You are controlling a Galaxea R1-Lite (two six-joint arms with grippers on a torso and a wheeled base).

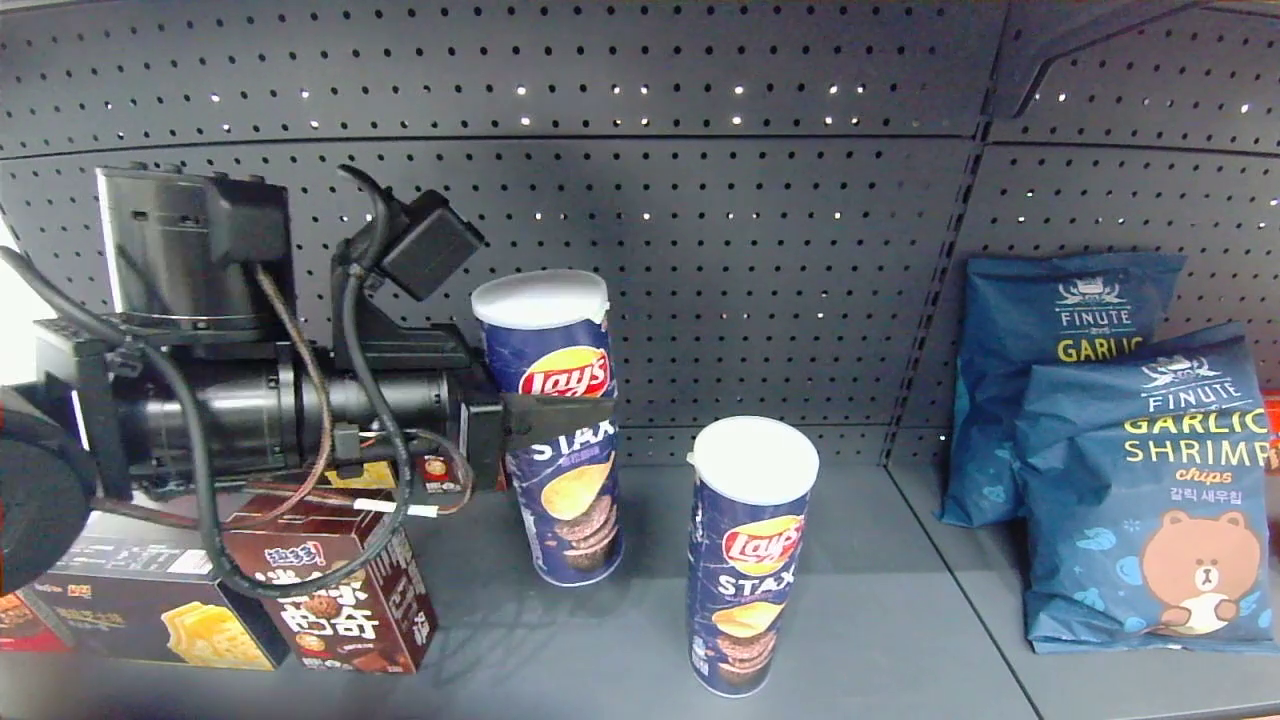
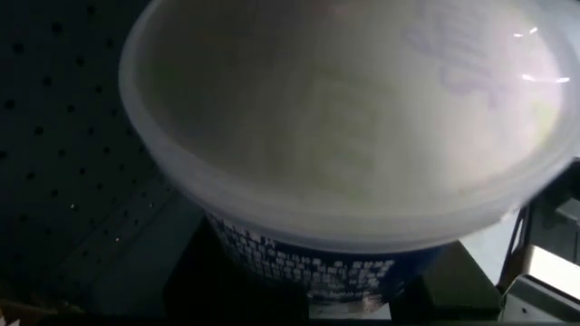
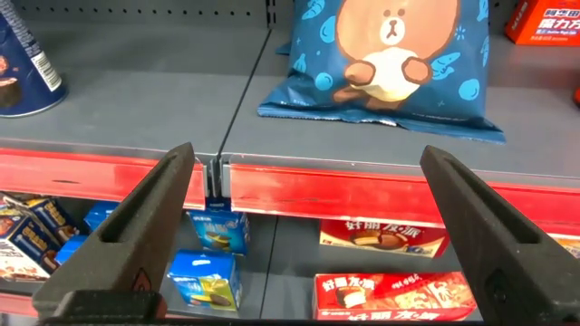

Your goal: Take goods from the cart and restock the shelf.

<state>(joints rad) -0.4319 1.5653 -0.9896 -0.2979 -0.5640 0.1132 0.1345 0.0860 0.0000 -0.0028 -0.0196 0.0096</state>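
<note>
The left gripper (image 1: 555, 410) was pinched across the middle of the held can (image 1: 560, 340), one dark finger lying over the label. From the left wrist view the can's white lid (image 2: 344, 118) sat right under the camera. The can leaned slightly, with its base at or just above the shelf (image 1: 860, 620) board (contact could not be told), set toward the shelf's back edge by the pegboard back (image 1: 760, 230).

To finish this placement well, I judged the can should be brought upright and seated flat before the fingers part. The fingers should then draw back toward the left end without brushing the snack boxes (image 1: 340, 600) at the front left corner. A second can (image 1: 750, 560) stood nearer the front edge, apart from the held one, so there was room to line them up.

The right gripper (image 3: 308, 154) hung spread wide and empty before the red price rail (image 3: 362, 186) on the front edge, facing the shrimp-chip bags (image 1: 1140, 480) at the right end.
</note>
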